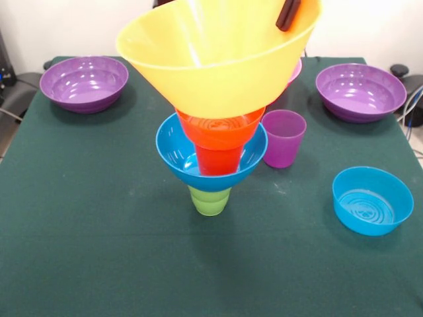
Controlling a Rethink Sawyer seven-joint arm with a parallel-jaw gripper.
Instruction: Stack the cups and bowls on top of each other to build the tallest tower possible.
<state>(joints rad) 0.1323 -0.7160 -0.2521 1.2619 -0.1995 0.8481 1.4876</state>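
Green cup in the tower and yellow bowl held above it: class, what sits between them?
Front view: the blue bowl rests on the green cup; the orange cup stands in it, under the yellow bowl.

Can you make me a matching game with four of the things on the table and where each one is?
Things
1. green cup
2. purple cup
3. large yellow bowl
4. small blue bowl

Places
A. held above the tower
B. alone on the cloth at the picture's right, near the front
C. at the very bottom of the tower
D. standing on the cloth just to the picture's right of the tower

Pairs: 1-C, 2-D, 3-A, 4-B
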